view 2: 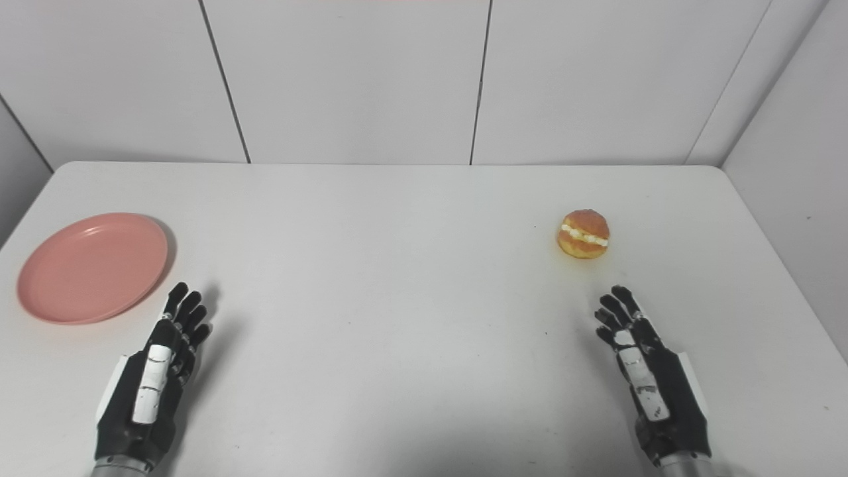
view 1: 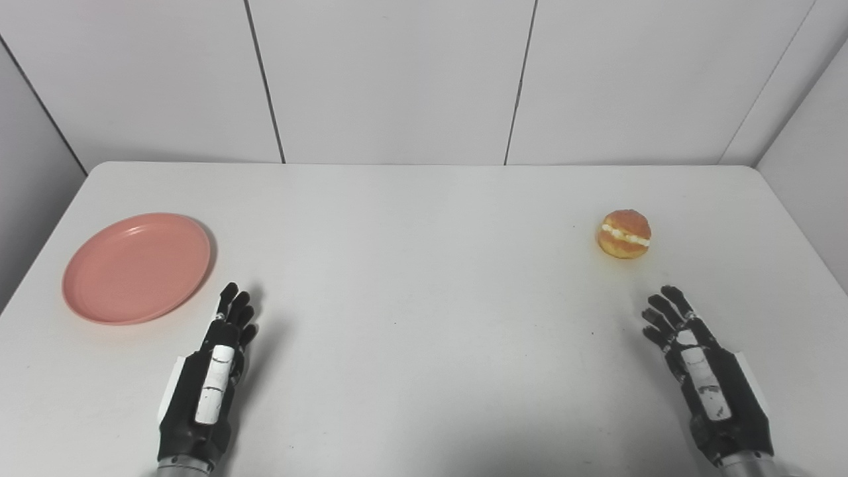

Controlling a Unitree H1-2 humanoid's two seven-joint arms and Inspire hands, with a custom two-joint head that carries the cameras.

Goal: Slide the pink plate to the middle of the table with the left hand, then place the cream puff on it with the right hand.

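A pink plate (view 1: 136,266) lies flat at the left side of the white table (view 1: 424,278). A golden cream puff (view 1: 624,234) with a cream band sits at the right side. My left hand (view 1: 211,374) rests near the front edge, just right of and below the plate, fingers stretched out, open and holding nothing. Near the front right, my right hand (view 1: 701,371) is open too, its fingers pointing toward the puff, a short gap below it.
White wall panels (view 1: 397,79) stand behind the table's far edge. Side walls close in at left and right. Only the plate and the puff are on the tabletop.
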